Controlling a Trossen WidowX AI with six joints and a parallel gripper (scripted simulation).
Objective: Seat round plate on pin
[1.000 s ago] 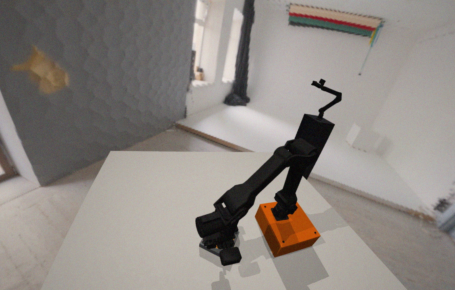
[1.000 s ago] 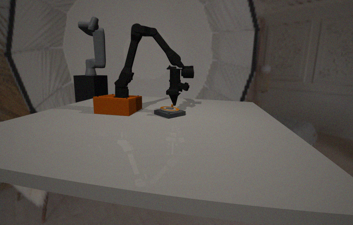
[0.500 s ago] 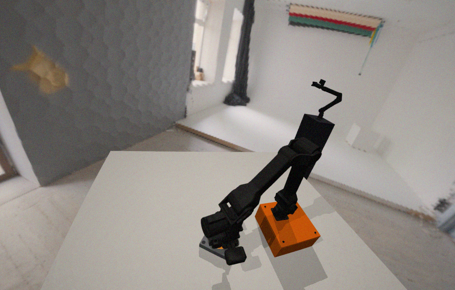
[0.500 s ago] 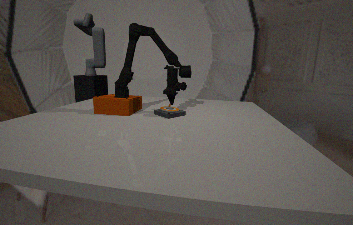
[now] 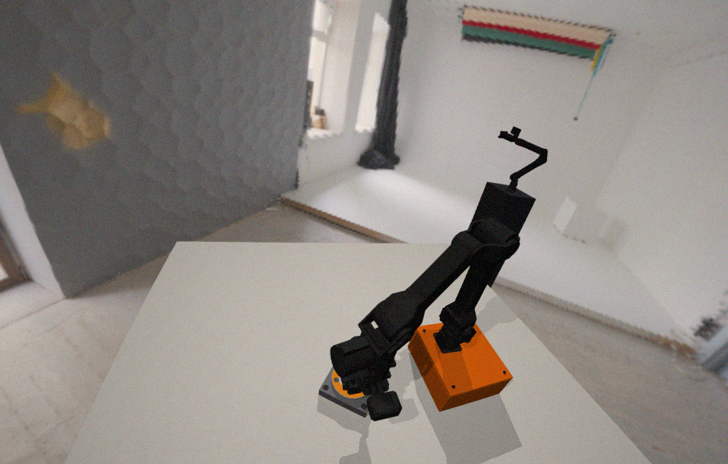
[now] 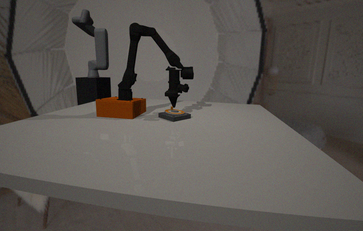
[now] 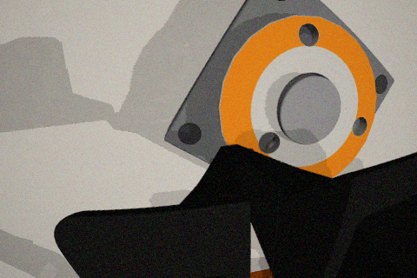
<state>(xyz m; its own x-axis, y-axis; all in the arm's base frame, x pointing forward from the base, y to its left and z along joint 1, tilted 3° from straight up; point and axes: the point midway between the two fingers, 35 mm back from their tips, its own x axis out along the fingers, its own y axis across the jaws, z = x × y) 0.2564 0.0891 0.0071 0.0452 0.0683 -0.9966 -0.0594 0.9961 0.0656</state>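
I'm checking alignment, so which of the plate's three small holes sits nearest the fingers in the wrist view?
The hole at the lower left of the round plate, just above the dark fingers; the other two lie farther up or right.

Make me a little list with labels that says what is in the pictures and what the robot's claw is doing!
plate: orange ring with small holes, lying on the base
base: grey square block with corner holes, on the table
post: grey round stub in the plate's middle
tab: orange bit sticking up at the plate's edge, right under the claw
gripper: shut, holding nothing, pointing straight down just above the tab
touching: too close to tell
arm mount: orange box beside the base
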